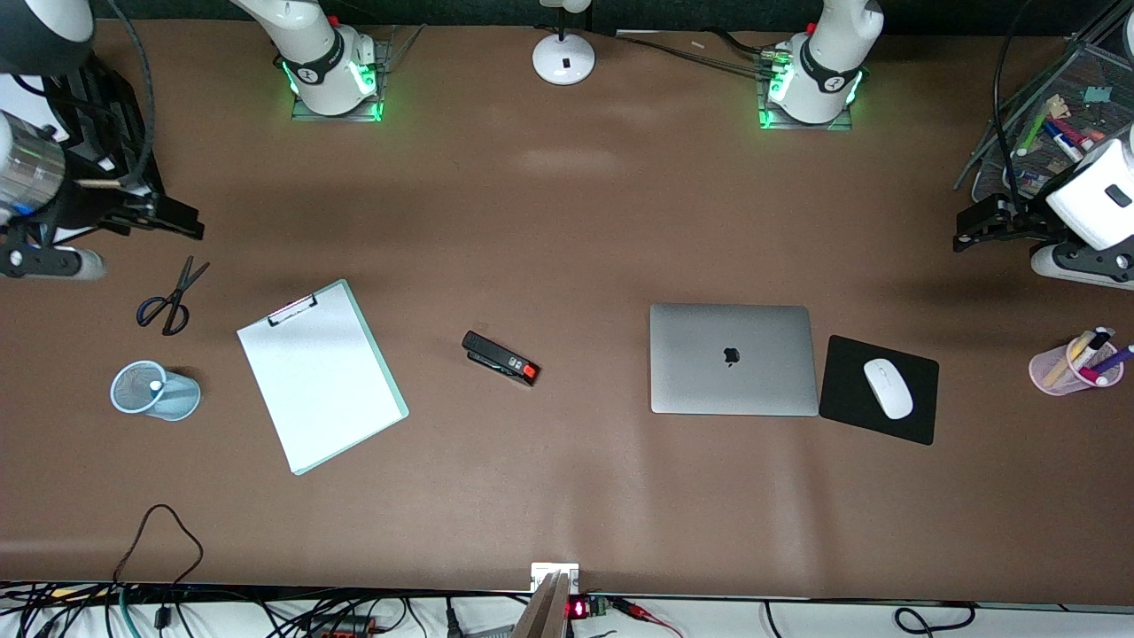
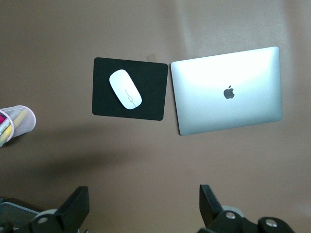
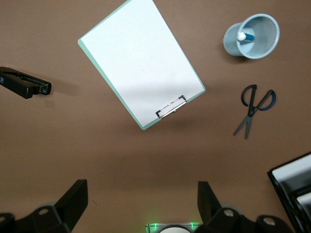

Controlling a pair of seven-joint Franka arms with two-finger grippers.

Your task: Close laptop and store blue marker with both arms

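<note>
The silver-grey laptop (image 1: 733,359) lies shut on the table with its apple logo up; it also shows in the left wrist view (image 2: 228,92). The blue marker (image 3: 244,36) stands pale end up in the light-blue mesh cup (image 1: 155,391), which stands upright at the right arm's end of the table. My left gripper (image 1: 971,227) is open and empty, raised over the left arm's end of the table by the wire tray; its view shows its jaws wide apart (image 2: 144,201). My right gripper (image 1: 182,220) is open and empty, raised above the scissors, and shows in its own view (image 3: 142,196).
A clipboard (image 1: 321,374) with white paper, a black stapler (image 1: 500,358) and scissors (image 1: 168,299) lie on the brown table. A white mouse (image 1: 888,388) sits on a black pad (image 1: 842,408) beside the laptop. A pink pen cup (image 1: 1067,365), a wire tray (image 1: 1059,115) and a lamp base (image 1: 563,58) stand around.
</note>
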